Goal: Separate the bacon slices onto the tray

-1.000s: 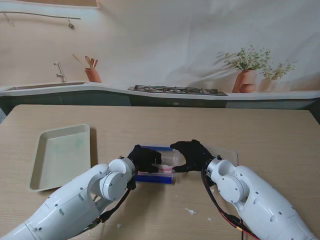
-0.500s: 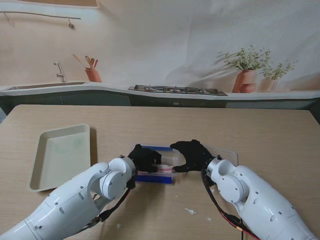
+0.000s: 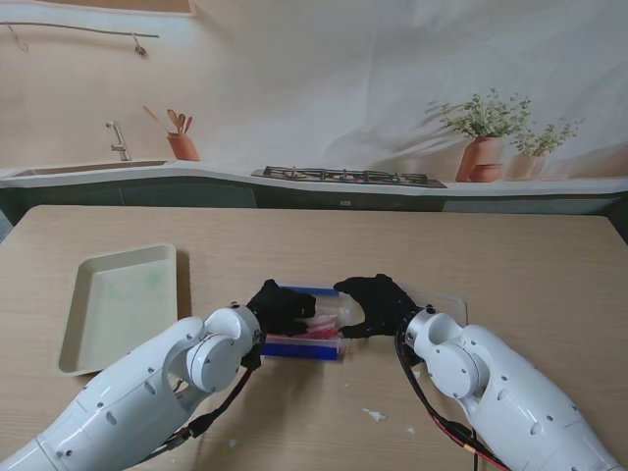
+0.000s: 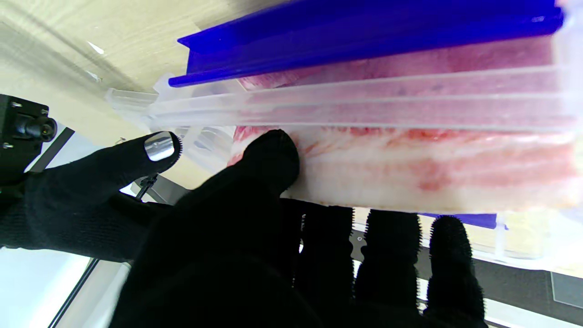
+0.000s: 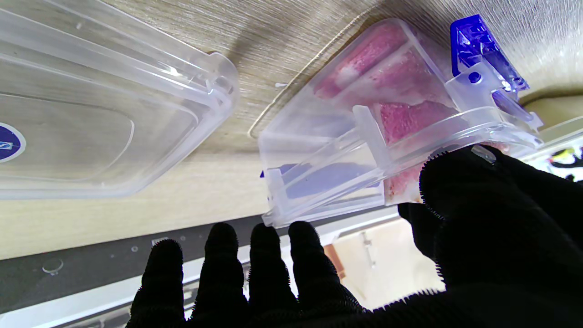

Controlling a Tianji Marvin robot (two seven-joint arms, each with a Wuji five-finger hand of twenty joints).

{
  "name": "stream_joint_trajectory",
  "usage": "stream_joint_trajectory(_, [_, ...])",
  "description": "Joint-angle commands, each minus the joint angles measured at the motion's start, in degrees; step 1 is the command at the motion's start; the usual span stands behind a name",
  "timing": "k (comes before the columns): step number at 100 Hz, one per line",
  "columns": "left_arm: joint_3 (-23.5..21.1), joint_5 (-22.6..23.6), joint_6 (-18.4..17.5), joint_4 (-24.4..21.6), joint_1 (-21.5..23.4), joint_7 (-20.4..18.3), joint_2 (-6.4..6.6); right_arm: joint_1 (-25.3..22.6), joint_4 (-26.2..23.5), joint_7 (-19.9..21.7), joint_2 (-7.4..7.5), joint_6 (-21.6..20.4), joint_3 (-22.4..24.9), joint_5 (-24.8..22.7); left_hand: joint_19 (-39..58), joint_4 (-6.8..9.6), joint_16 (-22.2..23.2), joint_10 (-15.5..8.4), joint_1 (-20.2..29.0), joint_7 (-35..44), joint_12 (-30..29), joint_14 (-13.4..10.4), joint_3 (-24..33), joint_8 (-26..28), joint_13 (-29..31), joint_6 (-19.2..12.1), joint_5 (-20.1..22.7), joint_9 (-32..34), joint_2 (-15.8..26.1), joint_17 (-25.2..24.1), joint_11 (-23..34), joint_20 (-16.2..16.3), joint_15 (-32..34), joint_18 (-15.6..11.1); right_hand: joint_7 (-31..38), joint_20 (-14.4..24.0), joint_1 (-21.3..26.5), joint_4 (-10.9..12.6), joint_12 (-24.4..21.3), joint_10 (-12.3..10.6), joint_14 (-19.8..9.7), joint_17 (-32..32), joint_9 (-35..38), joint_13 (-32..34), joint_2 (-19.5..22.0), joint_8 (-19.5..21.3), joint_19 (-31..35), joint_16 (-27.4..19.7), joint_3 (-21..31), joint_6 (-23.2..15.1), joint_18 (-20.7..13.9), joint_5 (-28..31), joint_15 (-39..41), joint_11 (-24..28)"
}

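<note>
The clear bacon container (image 3: 316, 339) with blue clips sits mid-table, with red slices showing through its near wall. My left hand (image 3: 280, 306) is over its left end. In the left wrist view, a pale pink bacon slice (image 4: 432, 168) is raised past the container rim (image 4: 364, 105), pinched between my left thumb (image 4: 269, 155) and the other fingers; the thumb (image 4: 159, 146) standing apart is my right hand's. My right hand (image 3: 378, 304) grips the container's right end (image 5: 364, 150), with the thumb (image 5: 464, 191) on the rim. The cream tray (image 3: 123, 304) lies bare at the left.
The container's clear lid (image 3: 444, 302) lies flat on the table just right of my right hand, also visible as lid (image 5: 104, 105) in the right wrist view. Small white scraps (image 3: 375, 415) lie on the table nearer to me.
My left hand has shifted slightly farther from me and up over the container's left end, and more red bacon shows in the container. The right hand has not moved.
</note>
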Motion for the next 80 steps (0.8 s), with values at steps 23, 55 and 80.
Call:
stream_joint_trajectory(23, [-2.15, 1.19, -2.79, -2.65, 1.76, -0.53, 0.42, -0.38, 0.09, 0.77, -0.38, 0.03, -0.18, -0.02, 1.07, -2.61, 4.73, -1.63, 6.83, 5.05, 5.50, 1.27, 0.07, 5.03, -1.25, -1.33, -2.72, -0.12, 3.24, -0.40, 5.57, 0.02, 2.69, -0.64, 0.44, 1.14, 0.94, -0.38, 0.19, 0.10, -1.09, -0.13, -0.72, -1.59, -0.07, 0.50, -0.11, 0.40, 2.00, 0.35, 0.25, -0.52, 0.51, 1.11])
stream_joint_trajectory(55, [-6.56, 4.09, -5.43, -7.04, 4.56, -2.11, 1.34, -0.33, 0.16, 0.69, -0.39, -0.22, -0.14, -0.01, 3.25, -3.24, 5.51, -1.71, 6.16, 5.06, 5.63, 0.99, 1.31, 5.79, -0.56, -1.37, -2.58, 0.30, 2.89, -0.24, 5.50, -1.80, 2.11, -1.36, 0.41, 1.14, 0.93, -0.36, 0.18, 0.04, -1.14, -0.14, -0.71, -1.60, -0.09, 0.47, -0.12, 0.40, 2.02, 0.33, 0.28, -0.56, 0.51, 1.09])
stream_joint_trajectory(80, [-12.15, 6.23, -7.67, -11.91, 8.00, -3.52, 1.97, -0.29, 0.14, 0.70, -0.39, -0.16, -0.27, -0.03, 3.89, -3.39, 5.48, -1.79, 5.91, 5.08, 5.55, 0.82, 1.52, 5.91, -0.08, -1.31, -2.49, 0.59, 2.83, 0.31, 5.52, -1.94, 2.01, -1.78, 0.42, 1.14, 0.87, -0.36, 0.16, 0.07, -1.13, -0.11, -0.73, -1.59, -0.09, 0.47, -0.12, 0.38, 2.00, 0.30, 0.23, -0.52, 0.48, 1.04])
